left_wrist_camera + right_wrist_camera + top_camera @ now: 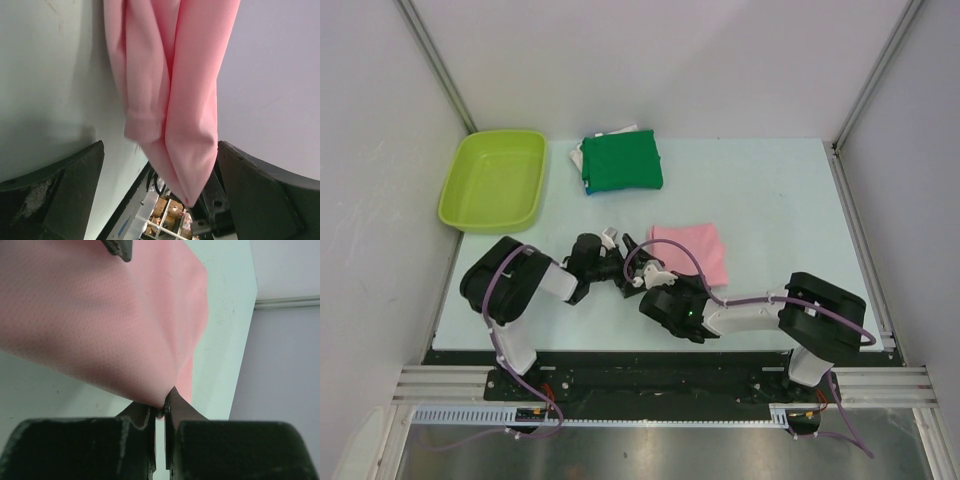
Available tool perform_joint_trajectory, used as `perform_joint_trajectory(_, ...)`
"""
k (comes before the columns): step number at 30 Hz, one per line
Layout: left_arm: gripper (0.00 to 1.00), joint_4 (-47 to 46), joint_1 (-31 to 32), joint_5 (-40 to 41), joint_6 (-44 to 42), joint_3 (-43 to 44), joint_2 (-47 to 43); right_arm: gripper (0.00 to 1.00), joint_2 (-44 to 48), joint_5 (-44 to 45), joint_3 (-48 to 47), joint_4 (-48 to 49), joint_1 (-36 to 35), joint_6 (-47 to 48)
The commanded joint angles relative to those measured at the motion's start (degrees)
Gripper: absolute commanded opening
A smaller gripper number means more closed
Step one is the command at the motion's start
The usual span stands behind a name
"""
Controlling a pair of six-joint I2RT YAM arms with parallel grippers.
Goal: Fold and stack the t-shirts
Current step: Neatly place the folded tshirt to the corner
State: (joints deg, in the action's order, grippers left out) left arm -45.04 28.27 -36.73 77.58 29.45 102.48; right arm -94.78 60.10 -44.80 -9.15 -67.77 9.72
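Observation:
A light pink t-shirt (695,250), folded into a rectangle, lies on the table at the centre. My right gripper (655,272) is at its near edge, and in the right wrist view the gripper (161,410) is shut on a pinch of the pink cloth (100,325), lifting it. My left gripper (632,243) is at the shirt's left edge. In the left wrist view its jaws (160,170) stand wide apart with a folded corner of the pink shirt (170,90) between them, not clamped. A folded dark green t-shirt (623,162) lies at the back on a white one (582,152).
A lime green plastic tub (492,178) stands at the back left, next to the green shirt. Grey walls close the table (780,200) on three sides. Both arms lie low, close together near the front middle.

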Motion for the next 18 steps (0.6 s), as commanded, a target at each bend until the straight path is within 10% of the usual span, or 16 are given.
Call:
perform_joint_trajectory(1,1.0,-5.15,1.17,-0.01,3.54,3.41,3.43,0.0,2.58,2.92,0.23,-1.13,-1.23,-2.51)
perform_joint_trajectory(18,1.0,-4.45,2.31,1.05,4.33,12.03,13.54,0.0,4.96,4.06,0.15,-6.5,-5.79,-6.55)
